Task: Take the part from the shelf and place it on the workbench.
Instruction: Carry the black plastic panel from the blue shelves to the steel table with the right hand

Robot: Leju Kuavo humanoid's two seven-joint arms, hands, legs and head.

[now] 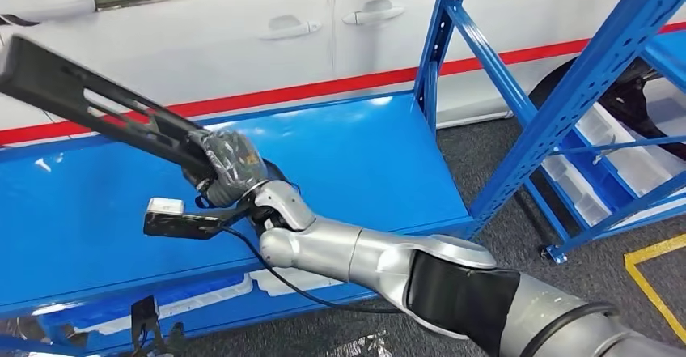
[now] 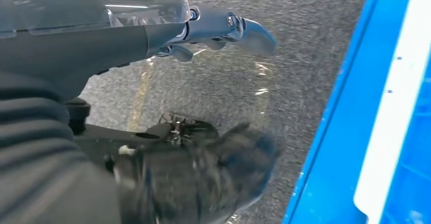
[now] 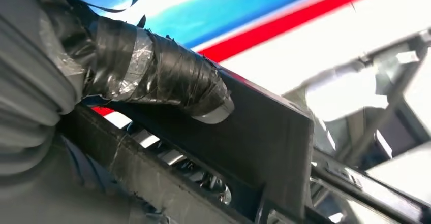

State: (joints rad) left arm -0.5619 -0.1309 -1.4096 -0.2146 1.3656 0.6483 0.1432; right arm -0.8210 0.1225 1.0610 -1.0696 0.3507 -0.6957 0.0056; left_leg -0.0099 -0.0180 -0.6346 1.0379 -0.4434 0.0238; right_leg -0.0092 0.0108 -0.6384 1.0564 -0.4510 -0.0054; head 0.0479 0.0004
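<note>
A long black plastic part [image 1: 81, 98] slants from the upper left down to my right hand [image 1: 230, 167], which grips its lower end above the wide blue surface [image 1: 356, 155]. In the right wrist view my tape-wrapped thumb [image 3: 167, 76] presses on the part's flat black face [image 3: 264, 137], and its ribbed frame runs on beyond. My left hand [image 2: 213, 31] hangs over the grey floor with its fingers apart and nothing in it.
A white car [image 1: 243, 41] with a red stripe stands just behind the blue surface. A blue rack upright [image 1: 437, 41] rises at its far right corner. More blue racking with white bins [image 1: 599, 155] stands to the right. A yellow floor line [image 1: 655, 276] marks the grey carpet.
</note>
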